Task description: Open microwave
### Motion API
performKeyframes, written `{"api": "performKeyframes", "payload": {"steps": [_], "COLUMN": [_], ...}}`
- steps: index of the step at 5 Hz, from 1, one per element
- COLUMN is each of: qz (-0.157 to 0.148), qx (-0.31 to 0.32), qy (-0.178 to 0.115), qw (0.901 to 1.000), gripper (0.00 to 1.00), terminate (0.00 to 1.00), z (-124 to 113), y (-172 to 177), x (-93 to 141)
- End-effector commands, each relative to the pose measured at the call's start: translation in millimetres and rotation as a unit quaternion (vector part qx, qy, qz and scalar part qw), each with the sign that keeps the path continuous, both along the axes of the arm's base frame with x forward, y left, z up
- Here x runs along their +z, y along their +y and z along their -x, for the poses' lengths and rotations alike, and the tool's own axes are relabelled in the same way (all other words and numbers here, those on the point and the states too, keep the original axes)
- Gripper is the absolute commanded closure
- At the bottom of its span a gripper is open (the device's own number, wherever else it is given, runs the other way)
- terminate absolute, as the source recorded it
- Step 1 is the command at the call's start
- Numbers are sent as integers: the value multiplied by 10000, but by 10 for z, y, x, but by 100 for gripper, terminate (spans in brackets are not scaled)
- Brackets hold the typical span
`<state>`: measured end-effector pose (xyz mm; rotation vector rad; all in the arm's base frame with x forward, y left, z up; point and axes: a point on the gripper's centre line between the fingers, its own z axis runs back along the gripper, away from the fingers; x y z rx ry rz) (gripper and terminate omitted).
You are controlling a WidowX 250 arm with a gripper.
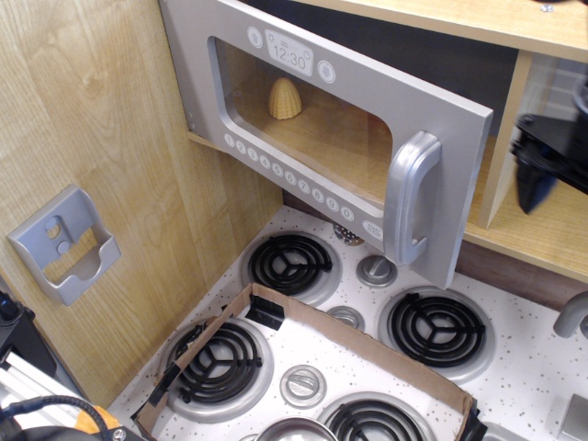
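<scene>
I see the microwave (322, 138) mounted above the stove burners (290, 262), door swung out, clock reading 12:30. Pincer (542, 170) sits at right edge, clear of the handle (411, 197); can't tell its spread.

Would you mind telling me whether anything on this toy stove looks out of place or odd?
Yes: a low-walled cardboard frame stands on the stovetop between the burners, which is no place for it. The microwave door hangs ajar, with a small yellow beehive-shaped piece behind its window.
</scene>
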<state>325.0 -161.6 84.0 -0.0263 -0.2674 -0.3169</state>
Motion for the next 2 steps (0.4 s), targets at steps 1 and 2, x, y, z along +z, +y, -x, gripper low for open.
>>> {"api": "performKeyframes", "payload": {"steps": [1, 2], "qz": [212, 250], "qx": [-12, 464], "qy": [55, 328], "qw": [9998, 9981], "gripper": [0, 0], "terminate": [0, 0], "z": [78, 219], "y": [379, 579], "x": [79, -54]}}
